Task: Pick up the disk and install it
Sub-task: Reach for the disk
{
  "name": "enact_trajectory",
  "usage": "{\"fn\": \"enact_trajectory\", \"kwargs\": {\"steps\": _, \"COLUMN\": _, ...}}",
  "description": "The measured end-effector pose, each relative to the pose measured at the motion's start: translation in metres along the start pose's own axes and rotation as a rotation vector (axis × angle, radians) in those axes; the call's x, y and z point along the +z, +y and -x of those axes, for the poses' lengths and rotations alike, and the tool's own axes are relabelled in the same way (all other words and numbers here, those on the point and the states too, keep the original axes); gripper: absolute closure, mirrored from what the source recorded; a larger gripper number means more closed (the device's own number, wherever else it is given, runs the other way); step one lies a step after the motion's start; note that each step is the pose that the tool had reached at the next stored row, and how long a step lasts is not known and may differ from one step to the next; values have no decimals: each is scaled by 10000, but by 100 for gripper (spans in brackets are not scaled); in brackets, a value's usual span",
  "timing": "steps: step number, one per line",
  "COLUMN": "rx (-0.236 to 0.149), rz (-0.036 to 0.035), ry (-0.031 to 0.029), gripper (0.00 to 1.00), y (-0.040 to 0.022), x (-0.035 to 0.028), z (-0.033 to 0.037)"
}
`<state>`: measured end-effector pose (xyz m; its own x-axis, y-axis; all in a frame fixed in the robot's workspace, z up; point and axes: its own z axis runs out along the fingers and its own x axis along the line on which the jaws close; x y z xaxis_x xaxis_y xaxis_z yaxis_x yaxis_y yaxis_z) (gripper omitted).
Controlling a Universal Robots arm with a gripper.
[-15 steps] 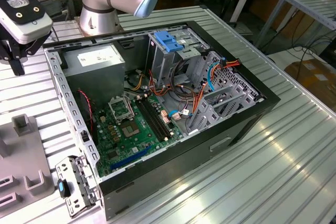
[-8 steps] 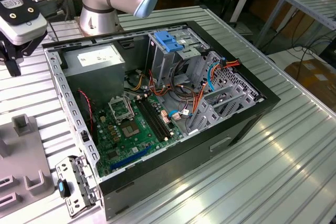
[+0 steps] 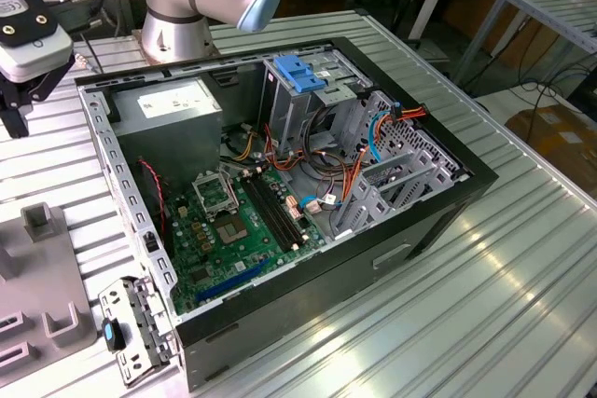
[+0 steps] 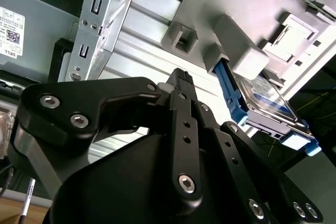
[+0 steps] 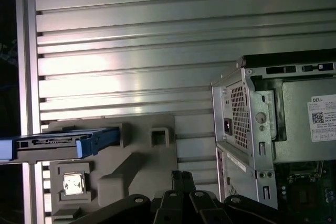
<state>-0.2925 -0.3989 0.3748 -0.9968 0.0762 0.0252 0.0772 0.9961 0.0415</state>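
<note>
Though apart, disk [image 5: 58, 142], case [image 5: 247, 124]; ribbed table [image 5: 131, 51]

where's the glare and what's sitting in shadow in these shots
Exterior view: overhead light streaks white across the ribbed table, while the computer case interior is partly in shadow. First wrist view: a bright band glares off the table slats; the disk lies in dimmer light. Second wrist view: the black gripper reads as a dark mass, and the disk's top catches a pale sheen.
</note>
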Motion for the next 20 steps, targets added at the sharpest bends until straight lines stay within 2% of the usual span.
{"fn": "enact_trajectory", "kwargs": {"steps": 20, "rx": 0, "rz": 0, "ry": 0, "gripper": 89, "y": -11, "x": 4, "z": -138}}
